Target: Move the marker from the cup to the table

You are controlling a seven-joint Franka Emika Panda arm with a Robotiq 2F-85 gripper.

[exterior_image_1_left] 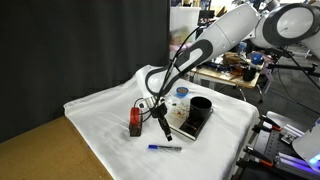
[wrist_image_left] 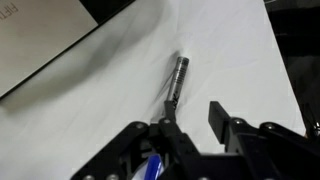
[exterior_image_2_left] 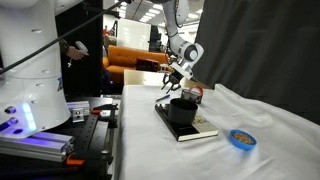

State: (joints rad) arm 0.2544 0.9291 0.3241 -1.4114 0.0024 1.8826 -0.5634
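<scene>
The blue marker [exterior_image_1_left: 165, 148] lies flat on the white cloth of the table [exterior_image_1_left: 100, 110], in front of the other objects. In the wrist view the marker [wrist_image_left: 177, 75] lies on the cloth just ahead of the fingertips, nearest the left finger. My gripper [exterior_image_1_left: 164, 130] hangs just above and behind it, jaws apart with nothing between them [wrist_image_left: 193, 105]. The black cup [exterior_image_1_left: 200, 105] stands upright on a flat book, to the right of the gripper. In an exterior view the gripper [exterior_image_2_left: 172, 82] is beyond the cup [exterior_image_2_left: 182, 108]; the marker shows there too.
A red-and-black boxy object [exterior_image_1_left: 135, 122] stands left of the gripper. A small open blue bowl [exterior_image_1_left: 181, 95] sits behind the cup, and the same container [exterior_image_2_left: 241, 138] is near the cloth's back. The book [exterior_image_2_left: 188, 128] lies under the cup. Equipment surrounds the table.
</scene>
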